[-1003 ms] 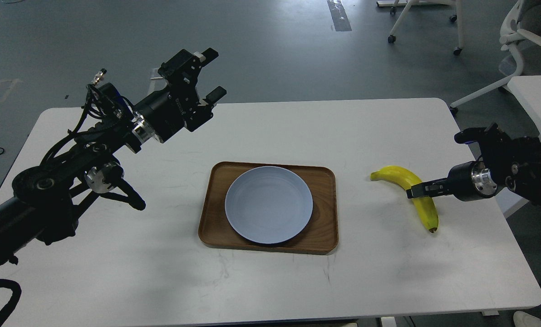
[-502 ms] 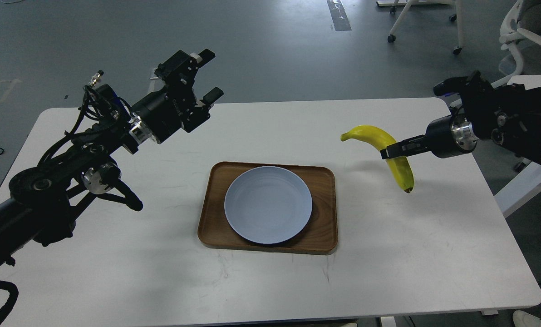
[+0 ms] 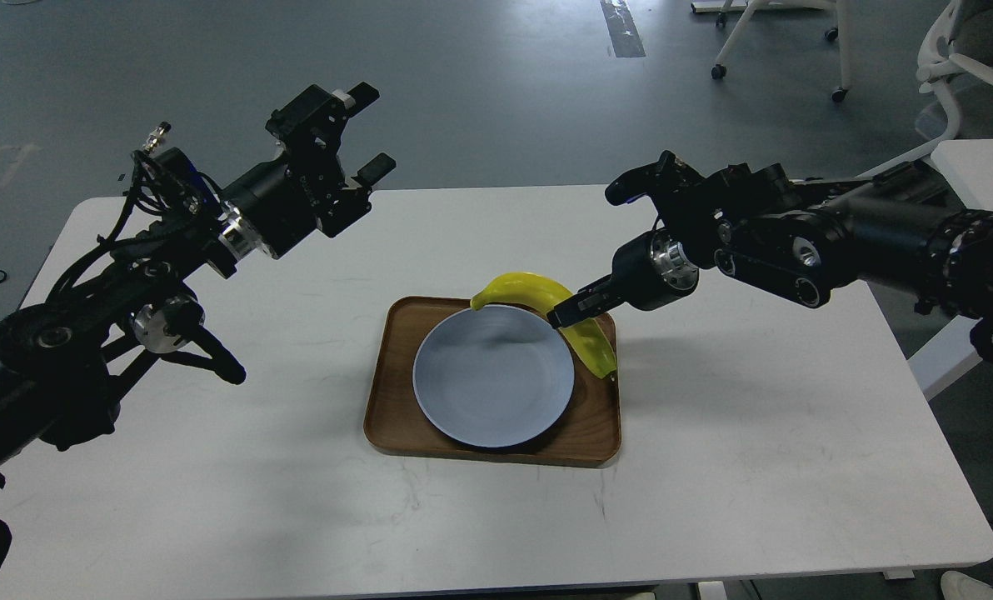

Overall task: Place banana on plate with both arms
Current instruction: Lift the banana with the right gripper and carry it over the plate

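Since half a second ago, our right arm has swung in from the desk's right edge toward the centre, carrying the banana [image 3: 546, 304] with it; a second ago the fruit lay flat on the desk [image 3: 755, 467], and now it hangs over the far right corner of the tray [image 3: 396, 433]. Our right tool [image 3: 565, 315] is pinching the banana near its middle, which keeps the two curved ends balanced so it does not swing round in the grip. Its stem end reaches over the far rim of the plate [image 3: 488, 383], while the dark-tipped end droops past the plate's right edge, above the tray. We judge it is not yet set down, since a shadow shows on the plate beneath it.

Our left arm has drifted slightly back and to the left. Our left tool [image 3: 355, 133] hovers well apart from the tray with its fingers spread and nothing between them, probably waiting clear of the carrying path.

Next, we think the banana needs to move a little nearer and leftward so both ends lie inside the plate's rim before release; otherwise the tip could land on the tray.
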`<action>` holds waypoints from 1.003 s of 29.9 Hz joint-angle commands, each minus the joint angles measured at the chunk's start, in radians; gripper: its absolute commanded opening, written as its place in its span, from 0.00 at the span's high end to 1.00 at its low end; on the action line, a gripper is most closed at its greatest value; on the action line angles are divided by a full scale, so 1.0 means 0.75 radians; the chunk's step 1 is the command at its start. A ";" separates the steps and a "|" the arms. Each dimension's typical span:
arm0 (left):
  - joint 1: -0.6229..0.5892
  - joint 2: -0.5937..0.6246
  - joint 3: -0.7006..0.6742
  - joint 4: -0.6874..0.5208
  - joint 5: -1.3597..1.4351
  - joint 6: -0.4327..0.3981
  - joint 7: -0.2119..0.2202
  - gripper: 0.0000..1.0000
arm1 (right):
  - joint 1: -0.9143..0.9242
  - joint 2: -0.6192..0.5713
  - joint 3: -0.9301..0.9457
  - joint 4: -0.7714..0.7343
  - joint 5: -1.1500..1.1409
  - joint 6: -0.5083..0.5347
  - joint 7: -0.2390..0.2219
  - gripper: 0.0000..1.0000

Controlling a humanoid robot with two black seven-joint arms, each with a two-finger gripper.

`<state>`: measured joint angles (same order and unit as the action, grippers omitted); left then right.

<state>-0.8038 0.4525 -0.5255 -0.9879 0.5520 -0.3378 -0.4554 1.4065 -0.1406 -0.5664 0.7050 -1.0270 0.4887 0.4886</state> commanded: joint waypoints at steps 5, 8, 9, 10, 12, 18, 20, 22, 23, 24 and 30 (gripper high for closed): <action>0.000 0.004 0.001 0.000 0.000 0.000 0.000 0.02 | -0.020 0.052 -0.014 -0.005 0.115 0.000 0.000 0.97; 0.000 0.006 0.001 0.000 0.000 0.000 0.000 0.02 | -0.026 0.069 -0.014 -0.007 0.156 0.000 0.000 0.95; 0.000 0.006 0.001 0.000 -0.002 0.000 0.000 0.02 | -0.026 0.073 -0.014 -0.007 0.156 0.000 0.000 0.95; 0.000 0.006 0.001 0.000 0.000 0.000 0.000 0.02 | -0.026 0.081 -0.014 -0.009 0.156 0.000 0.000 0.95; 0.000 0.008 0.001 0.000 0.000 0.000 0.000 0.02 | -0.028 0.095 -0.016 -0.011 0.156 0.000 0.000 0.94; 0.000 0.014 0.001 0.000 0.000 0.000 0.000 0.02 | -0.065 0.130 -0.063 -0.048 0.156 0.000 0.000 0.93; 0.000 0.016 0.001 0.000 0.000 0.000 0.000 0.02 | -0.075 0.132 -0.063 -0.048 0.156 0.000 0.000 0.93; 0.002 0.016 0.001 0.000 0.000 0.000 0.000 0.02 | -0.079 0.132 -0.063 -0.052 0.156 0.000 0.000 0.92; 0.002 0.016 0.001 0.000 0.000 0.000 0.000 0.02 | -0.082 0.132 -0.061 -0.058 0.156 0.000 0.000 0.92; 0.002 0.016 0.001 0.000 0.000 -0.002 0.000 0.02 | -0.082 0.136 -0.061 -0.063 0.156 0.000 0.000 0.91; 0.002 0.014 -0.001 0.000 0.000 -0.002 0.000 0.02 | -0.086 0.155 -0.053 -0.077 0.156 0.000 0.000 0.87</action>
<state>-0.8024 0.4641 -0.5246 -0.9880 0.5520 -0.3382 -0.4554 1.3441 -0.0299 -0.6084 0.6504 -0.9096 0.4887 0.4887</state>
